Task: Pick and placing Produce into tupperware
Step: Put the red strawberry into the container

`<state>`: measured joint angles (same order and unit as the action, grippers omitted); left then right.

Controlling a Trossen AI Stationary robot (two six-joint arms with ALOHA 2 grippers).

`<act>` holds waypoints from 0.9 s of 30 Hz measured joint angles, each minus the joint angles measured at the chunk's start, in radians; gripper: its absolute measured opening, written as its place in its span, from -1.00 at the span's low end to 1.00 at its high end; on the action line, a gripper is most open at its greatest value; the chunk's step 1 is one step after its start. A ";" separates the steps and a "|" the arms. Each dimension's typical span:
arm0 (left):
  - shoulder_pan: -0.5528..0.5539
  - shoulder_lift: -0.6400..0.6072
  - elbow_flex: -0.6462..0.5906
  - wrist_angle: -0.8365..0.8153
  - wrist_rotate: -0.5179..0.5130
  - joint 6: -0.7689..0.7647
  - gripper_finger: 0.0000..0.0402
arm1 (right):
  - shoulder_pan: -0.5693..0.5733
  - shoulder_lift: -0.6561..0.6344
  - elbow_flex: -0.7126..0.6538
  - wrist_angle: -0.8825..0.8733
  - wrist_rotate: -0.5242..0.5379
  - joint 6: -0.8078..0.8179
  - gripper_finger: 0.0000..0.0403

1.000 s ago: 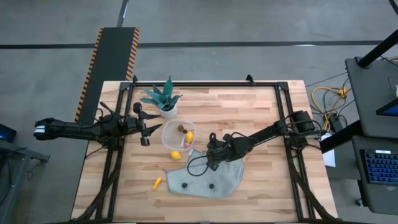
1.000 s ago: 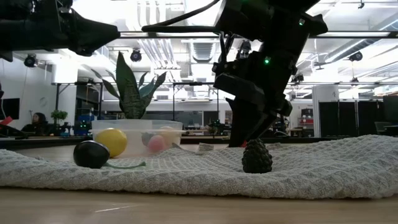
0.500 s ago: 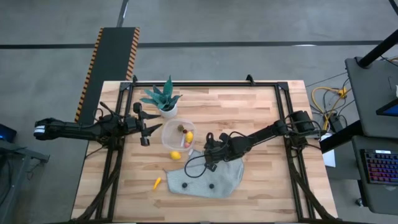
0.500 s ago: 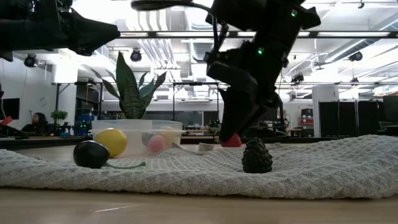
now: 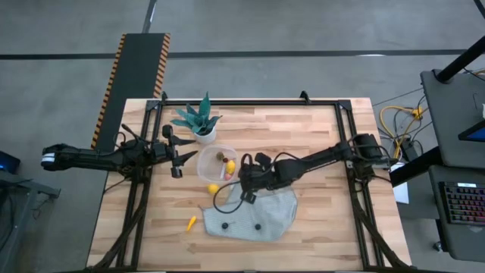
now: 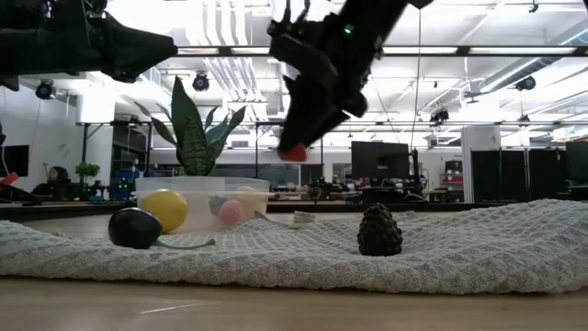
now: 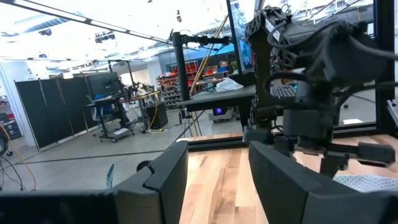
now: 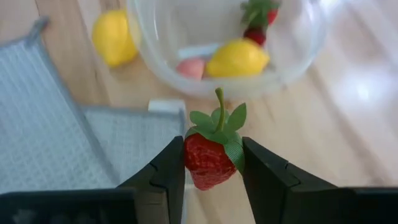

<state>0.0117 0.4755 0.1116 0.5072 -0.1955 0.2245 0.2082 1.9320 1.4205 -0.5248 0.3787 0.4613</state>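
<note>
Two arms reach over the table [image 5: 303,136]. At centre frame a grey cloth [image 5: 254,216] carries two dark berries [image 5: 257,226]; above it sit the tub [image 5: 216,164] and, upper left, a plant [image 5: 198,121]. Tub contents blur, apparently lemon and berries. Right gripper [image 5: 244,180], lifted beside the tub's rim, pinches a strawberry [image 8: 208,158]. Left gripper [image 5: 179,155] waits left, fingers parted, empty.
</note>
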 joint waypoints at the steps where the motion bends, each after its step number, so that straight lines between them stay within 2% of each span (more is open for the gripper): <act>1: 0.000 0.001 0.000 0.000 0.000 0.000 -0.22 | -0.005 0.000 0.009 0.003 0.000 -0.020 -0.41; 7: 0.000 0.002 0.000 0.001 0.000 0.000 -0.22 | -0.042 0.000 0.055 0.051 -0.005 -0.153 -0.41; 11: 0.000 0.001 0.000 0.002 0.000 0.000 -0.22 | -0.074 0.000 0.049 0.174 -0.023 -0.224 -0.41; 17: 0.000 0.001 0.000 0.008 0.000 0.000 -0.22 | -0.123 0.032 0.043 0.290 -0.108 -0.329 -0.41; 27: 0.000 0.002 0.000 0.008 0.000 0.001 -0.22 | -0.174 0.135 0.104 0.325 -0.207 -0.409 -0.41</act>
<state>0.0120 0.4770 0.1116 0.5152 -0.1955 0.2253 0.0347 2.0666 1.5247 -0.1996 0.1722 0.0520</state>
